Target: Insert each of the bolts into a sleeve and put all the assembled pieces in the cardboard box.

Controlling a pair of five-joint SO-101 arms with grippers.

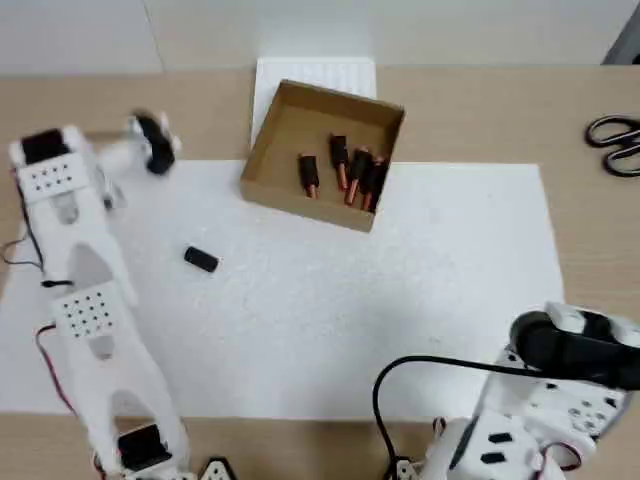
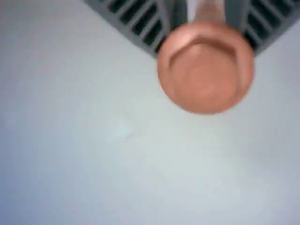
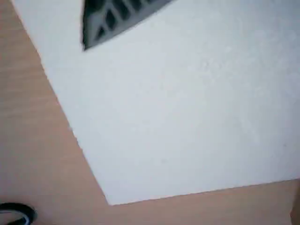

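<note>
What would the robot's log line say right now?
left end effector: holding bolt | sleeve: loose on mat | cardboard box: assembled pieces inside

Bolt (image 2: 205, 68) blurred, shank mostly hidden behind its head; left fingers (image 2: 133, 18) cut off by the picture's edge. Scissors (image 1: 610, 146) cut off at desk's right edge.

Bright, even light falls from overhead on the table (image 1: 480, 110) and the white mat (image 1: 400, 300). Shadows are soft and faint: a thin one hugs the black sleeve (image 1: 201, 259), and a pale one lies inside the cardboard box (image 1: 290, 130). The copper bolt (image 2: 205, 70) carries a dull sheen.
</note>
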